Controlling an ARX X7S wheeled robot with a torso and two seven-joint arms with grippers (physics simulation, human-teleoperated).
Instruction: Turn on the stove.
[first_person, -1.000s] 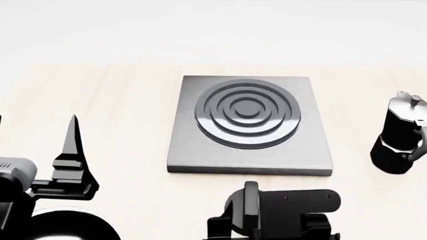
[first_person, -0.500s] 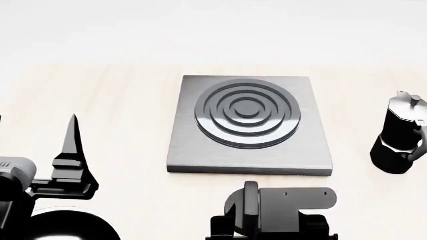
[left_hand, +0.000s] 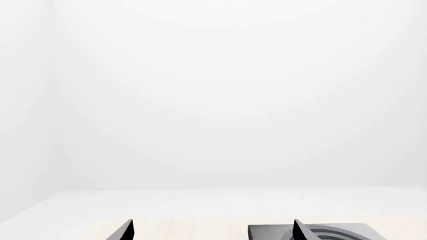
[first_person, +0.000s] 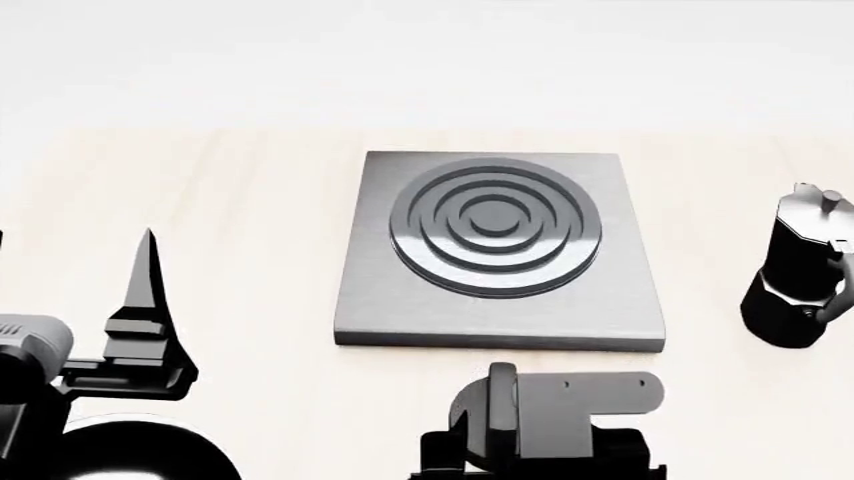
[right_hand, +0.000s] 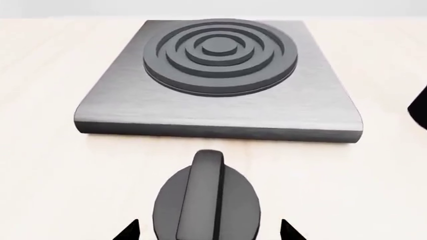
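Pale wood forms the desk (first_person: 240, 300) that carries everything in this scene. Work across it from the left.

1. Left fingers (left_hand: 212, 231): your left wrist view shows two dark tips spread wide apart with nothing between them, so treat this gripper as open and empty. It points past the near left corner of the stove, well clear of the knob, in what reads as a parked pose that leaves the centre free. A dark round object (first_person: 134, 455) lies under this arm; you cannot identify it from these views.

2. The stove (first_person: 501, 250): the grey metallic slab lies flat at mid-desk, directly beyond your right fingers. Its ringed burner (right_hand: 220, 55) carries no load.

3. The knob (right_hand: 207, 202): this black finned control stands on the desk just in front of the slab's near edge. Its fin points toward the burner.

4. Right fingers (right_hand: 208, 231): both tips flank the knob, spread and apparently not yet touching it. The placement suits closing across the fin before rotating.

5. The moka pot (first_person: 801, 270) stands upright well to the right, outside the working path.
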